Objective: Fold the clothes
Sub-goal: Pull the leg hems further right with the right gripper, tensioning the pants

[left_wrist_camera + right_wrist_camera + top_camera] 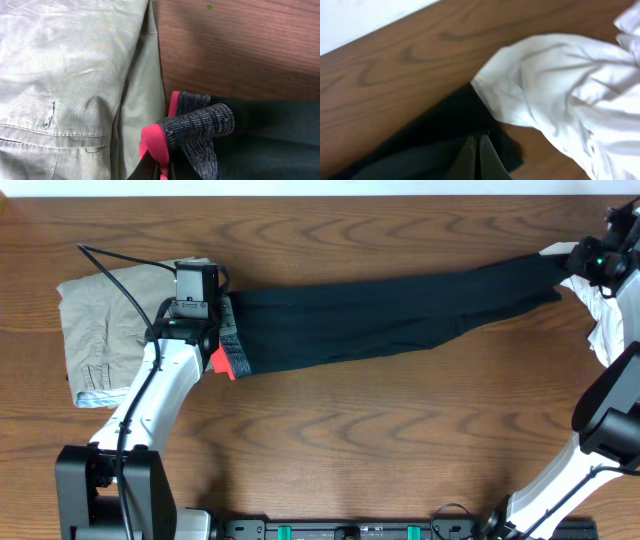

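Wood-grain table (330, 430), dark brown, fills almost the whole overhead view. A pale strip (300, 186) runs beyond its far edge, and the right wrist view shows the same white ground past the wood. Black mounting rail (350, 530) with green fittings lies along the near edge.

Landmark: black leggings (400, 320), stretched long across the far half of the table and slanting slightly away toward their right end.

Left of the leggings: khaki trousers (100, 320), folded to a rough rectangle and flat on the wood. In the left wrist view the khaki edge lies just beside the leggings' left end.

Left end of the leggings: grey waistband (200, 125) with coral-red edge (150, 142), bunched and curled over on itself. Left gripper (161, 172) is pinched tight on the coral edge, fingers pressed together with fabric between them. The left arm rises from the near side to this end.

Middle of the leggings: fabric lies flat and fairly smooth, with bare wood on both the near and far sides.

Right end of the leggings: the leg tapers toward the right gripper (479, 160). Its fingers are fully closed, side by side, clamped on the black cloth of the leg end.

Right of the leggings: white garment (570, 90), crumpled, touching the corner of the leg end and running toward the table's right edge.
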Tool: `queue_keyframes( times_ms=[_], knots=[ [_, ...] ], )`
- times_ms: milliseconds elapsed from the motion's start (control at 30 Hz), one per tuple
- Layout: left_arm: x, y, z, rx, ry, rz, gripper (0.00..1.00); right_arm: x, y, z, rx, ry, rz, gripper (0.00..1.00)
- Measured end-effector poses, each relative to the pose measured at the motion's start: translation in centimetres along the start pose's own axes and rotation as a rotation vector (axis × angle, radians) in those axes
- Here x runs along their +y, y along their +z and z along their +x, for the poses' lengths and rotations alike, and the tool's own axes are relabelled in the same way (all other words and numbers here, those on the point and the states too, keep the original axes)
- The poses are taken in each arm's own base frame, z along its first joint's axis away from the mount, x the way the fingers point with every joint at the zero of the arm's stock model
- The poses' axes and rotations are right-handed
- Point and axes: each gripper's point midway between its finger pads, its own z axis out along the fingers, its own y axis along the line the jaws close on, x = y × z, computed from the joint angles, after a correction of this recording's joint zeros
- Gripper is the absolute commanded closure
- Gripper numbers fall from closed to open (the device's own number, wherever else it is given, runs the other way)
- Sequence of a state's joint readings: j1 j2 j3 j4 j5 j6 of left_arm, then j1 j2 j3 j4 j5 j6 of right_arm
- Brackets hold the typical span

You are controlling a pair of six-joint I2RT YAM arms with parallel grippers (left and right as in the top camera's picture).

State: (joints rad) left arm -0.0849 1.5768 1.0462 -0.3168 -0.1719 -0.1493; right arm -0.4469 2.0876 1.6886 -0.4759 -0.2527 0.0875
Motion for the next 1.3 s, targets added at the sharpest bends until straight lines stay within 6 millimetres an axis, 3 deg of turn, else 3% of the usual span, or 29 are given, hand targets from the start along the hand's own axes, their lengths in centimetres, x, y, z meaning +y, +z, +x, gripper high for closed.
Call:
queue_keyframes(
  times_ms=[300,667,833,1300],
  knots=[
    [0.0,0.0,0.0,0.0,0.0,0.0,0.93,-2.5,-1.4,0.4,0.024,0.058,0.033,0.99],
    [0.0,0.0,0.0,0.0,0.0,0.001,0.93,-1.1,-6.9,-2.1,-0.049,0.044,0.032,0.99],
    [0.0,0.0,0.0,0.0,0.0,0.0,0.93,-1.2,-7.0,-1.2,-0.012,0.054,0.044,0.99],
    [0.0,0.0,0.0,0.0,0.0,0.0,0.93,-1.9,-6.3,-1.0,-0.007,0.053,0.078,0.99]
  ],
)
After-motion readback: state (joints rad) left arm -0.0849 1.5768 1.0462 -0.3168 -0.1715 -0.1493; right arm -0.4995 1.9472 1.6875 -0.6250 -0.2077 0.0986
